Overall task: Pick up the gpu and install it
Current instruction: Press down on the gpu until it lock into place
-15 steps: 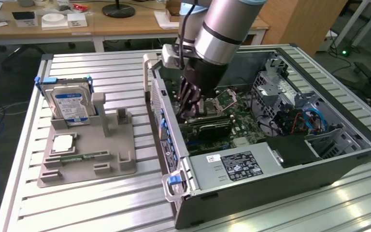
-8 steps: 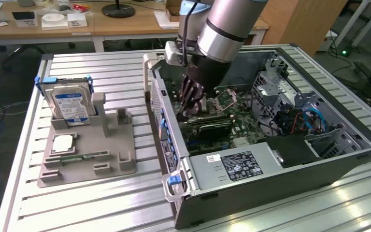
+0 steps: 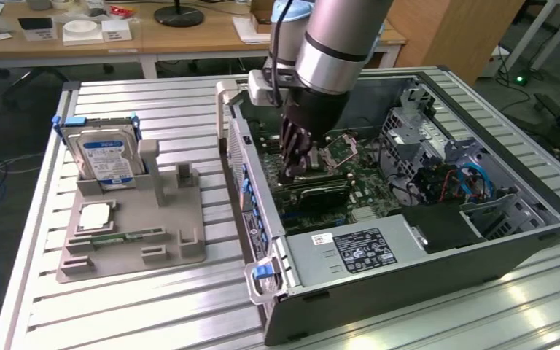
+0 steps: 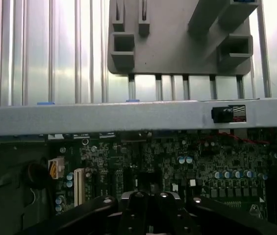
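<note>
The dark flat rectangular gpu card (image 3: 311, 194) lies inside the open grey computer case (image 3: 426, 277), on the green motherboard (image 3: 358, 182). The black claw (image 3: 297, 166), fully closed, stands at its far edge. Whether it grips anything cannot be determined.

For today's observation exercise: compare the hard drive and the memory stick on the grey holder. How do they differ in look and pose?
The hard drive is boxy and silver with a blue label; the memory stick is slim, narrow and green. The hard drive stands upright in its slot at the far end of the grey holder; the memory stick stands on its long edge in a slot nearer the front. Both rest in the grey holder, outside the computer case.
</note>
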Motion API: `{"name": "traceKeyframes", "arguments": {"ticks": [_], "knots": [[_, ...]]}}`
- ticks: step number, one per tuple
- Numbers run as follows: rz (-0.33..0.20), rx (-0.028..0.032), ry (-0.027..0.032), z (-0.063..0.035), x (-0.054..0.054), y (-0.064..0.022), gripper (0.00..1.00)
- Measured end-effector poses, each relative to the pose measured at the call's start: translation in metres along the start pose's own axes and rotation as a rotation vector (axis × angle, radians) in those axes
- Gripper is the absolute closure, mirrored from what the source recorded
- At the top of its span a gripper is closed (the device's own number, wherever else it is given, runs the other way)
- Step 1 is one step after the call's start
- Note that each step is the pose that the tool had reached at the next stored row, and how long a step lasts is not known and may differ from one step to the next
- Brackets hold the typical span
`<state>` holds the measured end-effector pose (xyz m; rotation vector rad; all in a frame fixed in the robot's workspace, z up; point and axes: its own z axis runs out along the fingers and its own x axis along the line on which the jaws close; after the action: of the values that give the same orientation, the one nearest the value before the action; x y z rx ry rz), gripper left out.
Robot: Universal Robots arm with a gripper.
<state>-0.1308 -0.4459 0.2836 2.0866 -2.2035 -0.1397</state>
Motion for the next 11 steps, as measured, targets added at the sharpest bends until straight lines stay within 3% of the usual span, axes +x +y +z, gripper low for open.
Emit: {"name": "traceKeyframes", "arguments": {"ticks": [6,11], "knots": [[-0.001,0.0092,-0.0003,-0.0134,0.001,0.0124,0.89],[-0.005,0.0336,-0.0009,-0.013,0.001,0.0182,0.89]]}}
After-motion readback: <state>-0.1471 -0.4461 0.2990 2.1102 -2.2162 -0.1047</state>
